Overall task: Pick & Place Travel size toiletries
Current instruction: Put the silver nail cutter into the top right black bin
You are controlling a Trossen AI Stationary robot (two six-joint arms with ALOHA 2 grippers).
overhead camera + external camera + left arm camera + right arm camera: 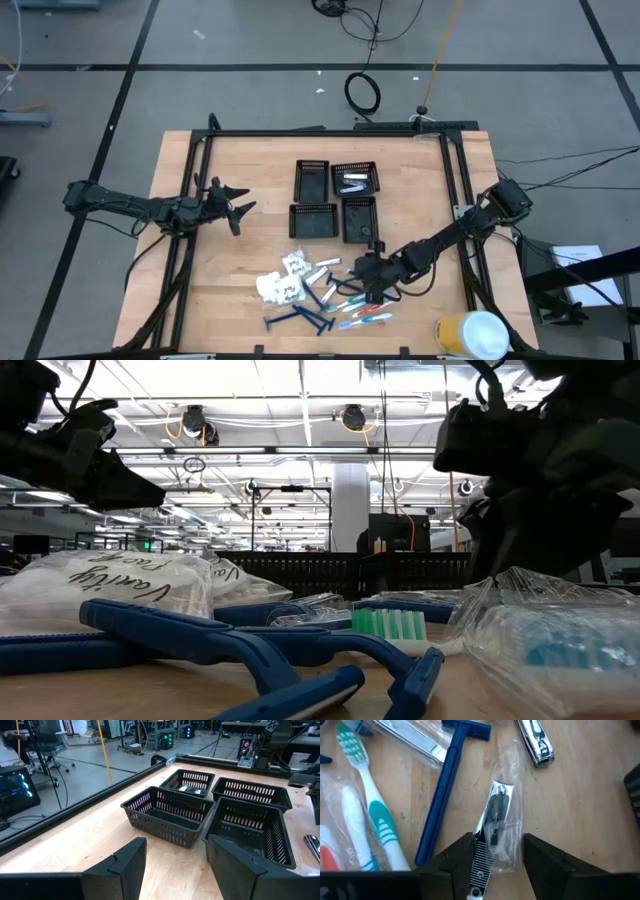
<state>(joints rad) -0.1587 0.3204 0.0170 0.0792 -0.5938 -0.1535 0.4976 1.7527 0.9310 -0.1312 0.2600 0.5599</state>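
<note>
Straddling wrapped nail clipper [492, 827], right pincer [497, 857] open, razor [440, 805] beside

a wooden table [230, 270] bears four black mesh trays [336, 200], scattered toiletries [320, 295] and a yellow-and-white cylinder [470, 334].

Handwritten black script on clear plastic packet [105, 595], low view: reads roughly "Vanity Pack". No other readable text, labels, numbers or signs.

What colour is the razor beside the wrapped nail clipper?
Blue razor; the right wrist view shows it best.
</note>
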